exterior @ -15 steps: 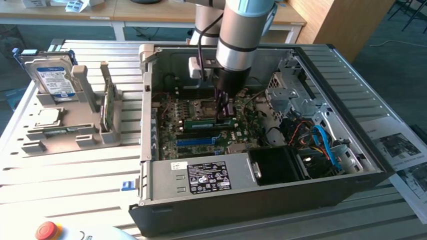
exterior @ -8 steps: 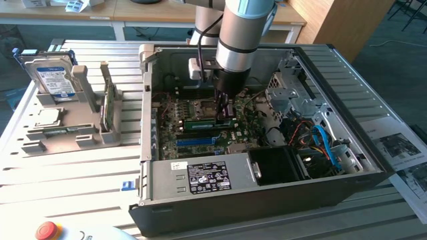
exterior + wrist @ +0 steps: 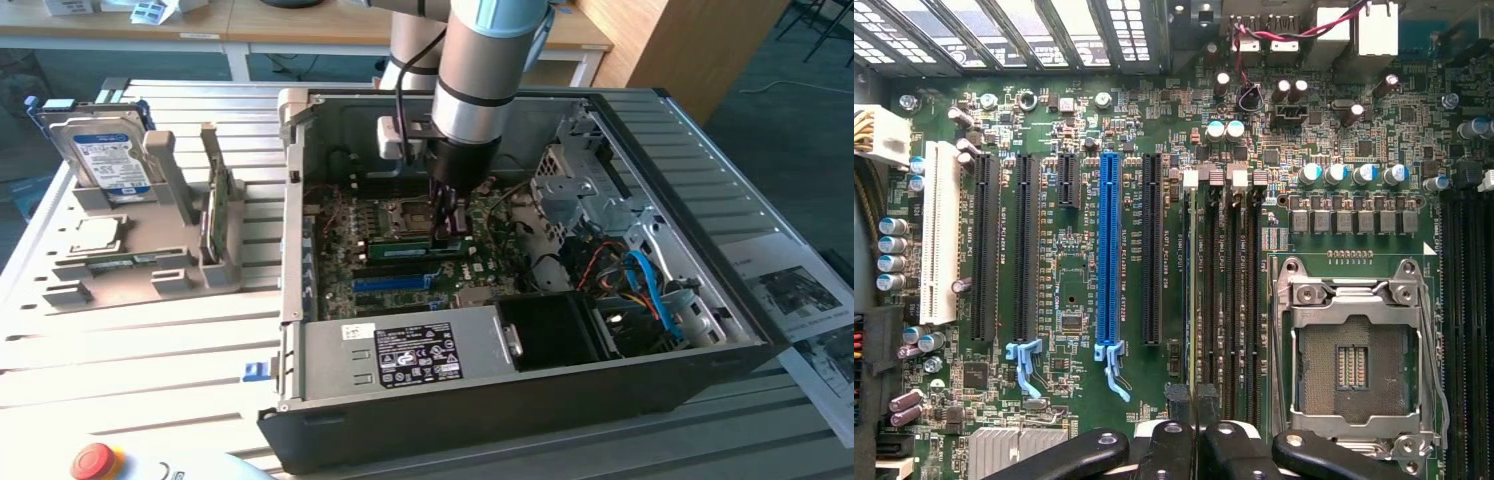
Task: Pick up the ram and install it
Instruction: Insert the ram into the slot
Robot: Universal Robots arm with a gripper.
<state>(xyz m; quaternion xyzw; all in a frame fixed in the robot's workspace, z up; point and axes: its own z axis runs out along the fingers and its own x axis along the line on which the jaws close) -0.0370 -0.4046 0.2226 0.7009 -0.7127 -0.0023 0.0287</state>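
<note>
Surface: slatted metal table carrying an open computer case.
Exterior view: hard drive racked at its left.
Ram: the ram stands on edge over the motherboard, under the gripper.
Jaws: narrow, pinching the ram.
Wrist view: memory slots between blue slot and processor socket.

Silver-grey cylindrical arm with a pale blue joint cap and a thin black band. White box and black cable at the wrist. Black gripper linkages carry silver pivot pins.
</note>
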